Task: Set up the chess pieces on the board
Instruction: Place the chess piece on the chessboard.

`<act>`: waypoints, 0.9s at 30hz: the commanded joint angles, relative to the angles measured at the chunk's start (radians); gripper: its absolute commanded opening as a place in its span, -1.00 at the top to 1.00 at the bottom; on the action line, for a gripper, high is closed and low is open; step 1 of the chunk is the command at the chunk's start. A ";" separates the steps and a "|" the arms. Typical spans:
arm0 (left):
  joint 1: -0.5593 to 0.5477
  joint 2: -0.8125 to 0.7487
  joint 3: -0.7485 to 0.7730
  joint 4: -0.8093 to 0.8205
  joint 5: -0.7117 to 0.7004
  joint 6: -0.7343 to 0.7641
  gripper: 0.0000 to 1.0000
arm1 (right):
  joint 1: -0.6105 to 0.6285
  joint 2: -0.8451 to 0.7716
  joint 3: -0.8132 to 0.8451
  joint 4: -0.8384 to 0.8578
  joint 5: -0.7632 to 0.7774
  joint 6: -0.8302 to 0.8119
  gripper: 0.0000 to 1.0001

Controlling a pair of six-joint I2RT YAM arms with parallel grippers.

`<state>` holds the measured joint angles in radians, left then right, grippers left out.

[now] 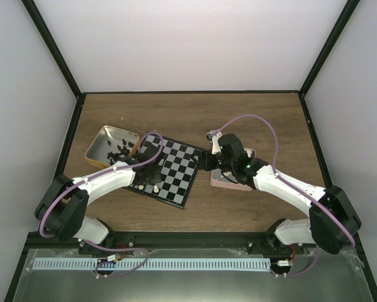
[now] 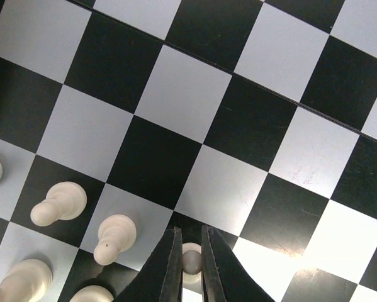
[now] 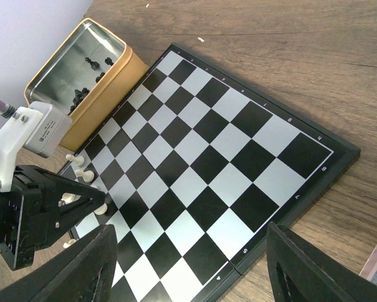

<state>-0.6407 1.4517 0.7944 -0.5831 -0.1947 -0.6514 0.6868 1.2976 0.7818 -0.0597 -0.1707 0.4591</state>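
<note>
The board (image 1: 182,182) lies slightly turned at the table's middle. My left gripper (image 2: 189,253) is shut on a cream-white pawn (image 2: 191,258), whose base stands on a black square near the board's left side. Several more white chess pieces (image 2: 59,202) stand upright on squares just left of it. In the right wrist view they show as a short row (image 3: 87,176) beside my left arm (image 3: 31,207). My right gripper (image 3: 194,277) hangs open and empty above the board's right edge (image 3: 314,170).
A gold tin (image 1: 112,146) holding several black pieces (image 3: 81,95) touches the board's far left corner. A pink tin (image 1: 223,182) sits under my right arm, right of the board. Black frame posts border the wooden table.
</note>
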 commanded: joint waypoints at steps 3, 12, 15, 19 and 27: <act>-0.004 -0.014 -0.005 -0.017 -0.002 0.001 0.73 | 0.005 0.009 0.005 0.011 0.003 0.005 -0.33; -0.004 -0.028 0.019 -0.026 0.010 0.004 0.66 | 0.005 0.009 0.007 0.011 0.001 0.006 -0.33; -0.004 -0.029 0.024 -0.030 0.013 0.006 0.66 | 0.005 0.009 0.009 0.007 0.004 0.006 -0.33; -0.004 -0.022 0.017 -0.029 0.015 0.004 0.68 | 0.005 0.003 0.009 0.004 0.014 0.005 -0.33; -0.004 -0.007 0.016 -0.018 0.010 0.003 0.83 | 0.005 0.004 0.008 0.003 0.016 0.003 -0.33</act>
<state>-0.6407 1.4403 0.7963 -0.6075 -0.1810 -0.6502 0.6868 1.2987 0.7818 -0.0597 -0.1703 0.4622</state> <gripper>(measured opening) 0.096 0.663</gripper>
